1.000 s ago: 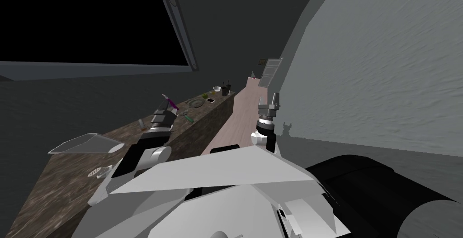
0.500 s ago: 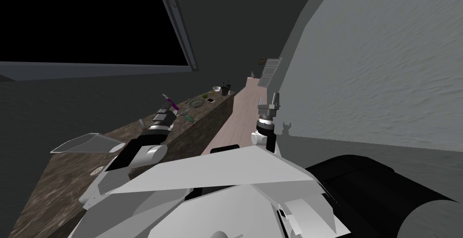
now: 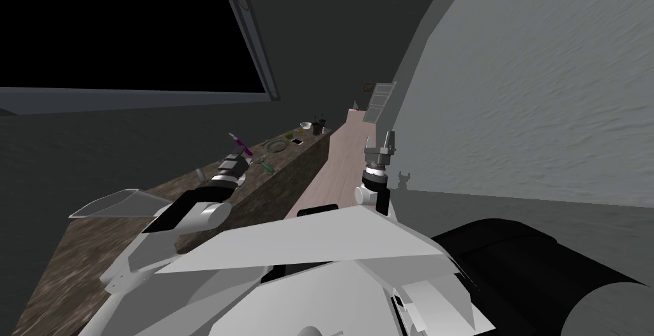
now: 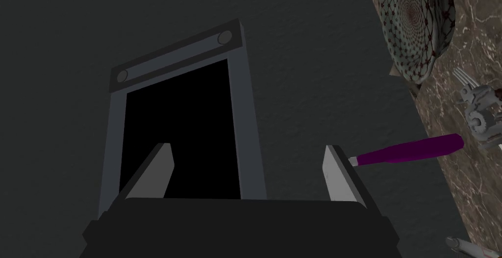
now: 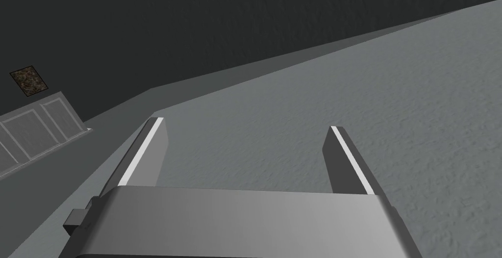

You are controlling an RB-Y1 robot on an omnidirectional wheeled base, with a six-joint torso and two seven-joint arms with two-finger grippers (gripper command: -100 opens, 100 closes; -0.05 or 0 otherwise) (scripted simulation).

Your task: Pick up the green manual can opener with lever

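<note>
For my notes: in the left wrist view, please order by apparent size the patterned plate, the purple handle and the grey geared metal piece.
1. patterned plate
2. purple handle
3. grey geared metal piece, cut by the picture's edge, so possibly larger

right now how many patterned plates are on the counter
1. The patterned plate lies on the brown counter, beyond the purple-handled tool ahead of the left gripper. More may hide farther along.

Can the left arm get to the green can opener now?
Probably yes: the left claw is open over the counter, close to the can opener, nothing seems between them, though it points past it and needs turning.
</note>
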